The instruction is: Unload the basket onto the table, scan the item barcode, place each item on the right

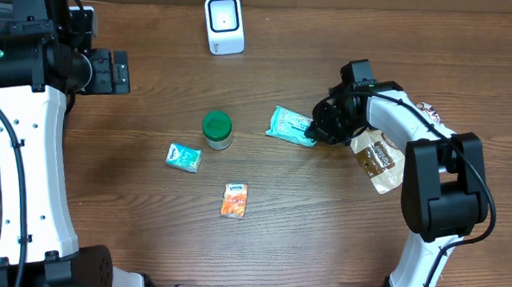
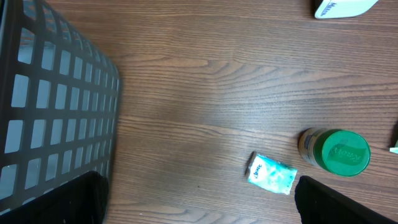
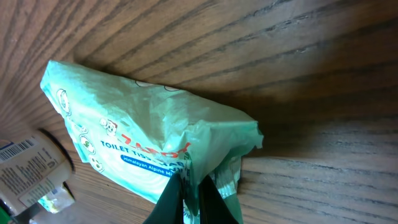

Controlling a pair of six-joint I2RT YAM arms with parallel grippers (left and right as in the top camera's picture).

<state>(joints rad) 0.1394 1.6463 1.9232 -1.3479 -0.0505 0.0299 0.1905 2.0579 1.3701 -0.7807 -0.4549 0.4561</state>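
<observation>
Right gripper [image 3: 191,190] pinches the tissue pack [image 3: 137,118] by its crimped edge, probably to lift it toward the scanner [image 1: 224,24]; left gripper [image 1: 119,72] hangs spread

The right gripper [image 3: 191,186] pinches the crimped edge of a pale green tissue packet [image 3: 143,134], its dark fingers pressed together on the plastic. The packet lies crumpled on the wooden table [image 3: 311,74]. A barcoded label [image 3: 28,174] sits at the lower left, just beside the packet.
</observation>
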